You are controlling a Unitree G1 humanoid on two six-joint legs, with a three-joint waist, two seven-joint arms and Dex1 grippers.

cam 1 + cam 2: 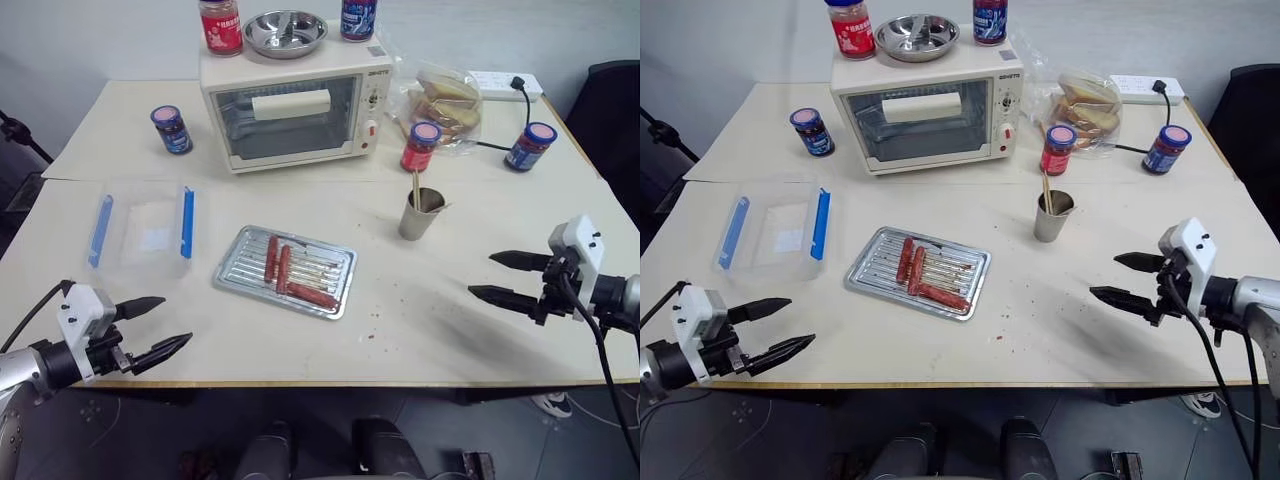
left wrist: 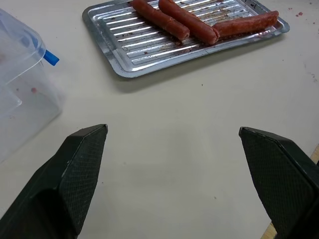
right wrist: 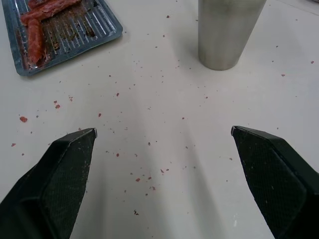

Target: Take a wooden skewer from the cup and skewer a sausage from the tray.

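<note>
From my remote station, the cream table (image 1: pixel 440 330) spreads wide, a toaster oven (image 1: pixel 292 110) at its far side. Mid-table lies the ribbed silvery tray (image 1: pixel 240 270), three reddish-brown sausages on it: two side by side, the sausage (image 1: pixel 312 296) nearest the front edge lying across. To the tray's left sits a clear box with blue clips (image 1: pixel 142 232); to its right, well apart, stands the tapered cup (image 1: pixel 420 215), a pale wooden skewer (image 1: pixel 416 188) rising upright from it. My left gripper (image 1: pixel 158 326) hovers at the front-left edge, fingers spread wide, holding nothing. My right gripper (image 1: pixel 500 277) hangs over the right side, fingers likewise spread and empty. Bare, crumb-flecked tabletop lies between each gripper and the tray and cup.
</note>
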